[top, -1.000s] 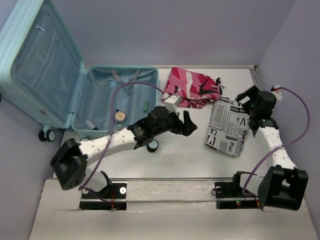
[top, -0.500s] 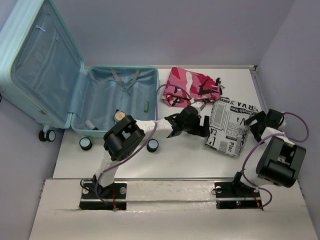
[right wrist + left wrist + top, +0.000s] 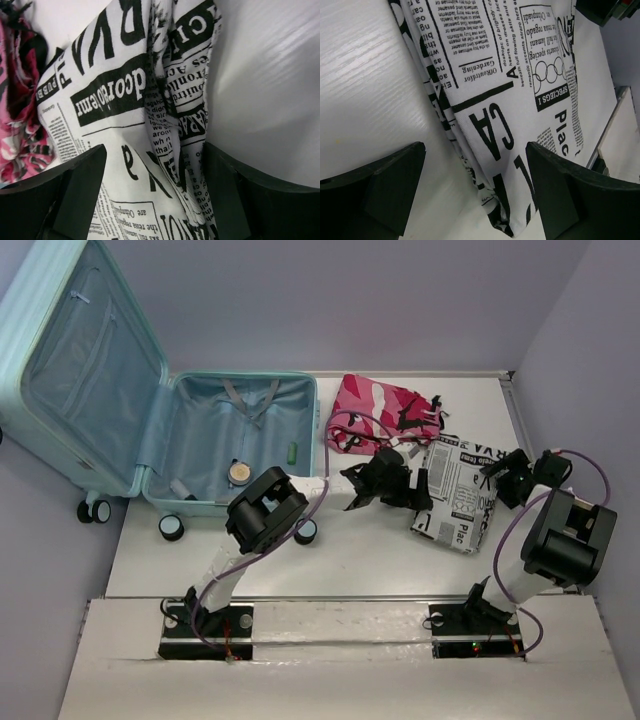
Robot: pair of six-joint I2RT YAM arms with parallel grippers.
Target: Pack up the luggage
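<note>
From above, we see the luggage lying open at about ten o'clock on the table, its lid leaning up against the wall. The newspaper-print cloth lies at about three o'clock, with a pink cloth just beside it at twelve (the pink one right by the luggage). The left claw is at the print cloth's nine o'clock edge. The right claw is at its three o'clock edge.

On the left wrist, we see the left claw wide apart, holding nothing, with the cloth's edge between its fingers.

On the right wrist, the right claw is apart too, a fold of cloth between its fingers.
</note>
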